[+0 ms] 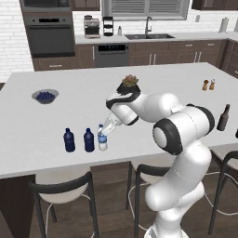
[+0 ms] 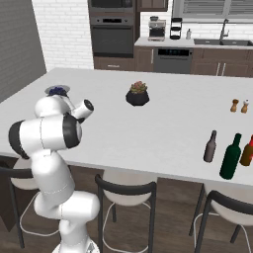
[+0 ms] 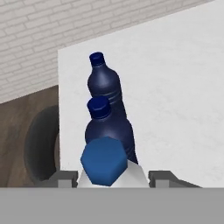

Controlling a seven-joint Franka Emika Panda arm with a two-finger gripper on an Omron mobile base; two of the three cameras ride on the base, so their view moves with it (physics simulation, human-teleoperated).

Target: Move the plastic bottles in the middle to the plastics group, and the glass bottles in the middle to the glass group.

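A clear water bottle [image 1: 102, 141] with a blue cap [image 3: 104, 161] stands at the counter's near edge, right beside two dark blue bottles [image 1: 69, 140] [image 1: 89, 140]. My gripper [image 1: 104, 132] reaches down from the right and is shut on the water bottle's upper part. In the hand view the gripper [image 3: 109, 179] has a finger [image 3: 159, 178] pressed on each side of the bottle, with the two dark blue bottles [image 3: 105, 85] [image 3: 107, 129] lined up just beyond. Far to the right stand a dark brown long-necked bottle [image 2: 211, 147] and a tall dark green bottle [image 2: 231, 156].
A potted plant [image 1: 130, 83] sits mid-counter, a bowl of blueberries [image 1: 45, 96] at the left, salt and pepper shakers [image 1: 208, 84] at the right. An amber bottle [image 2: 248, 150] stands at the right edge. Stools [image 1: 62, 188] line the counter's near side.
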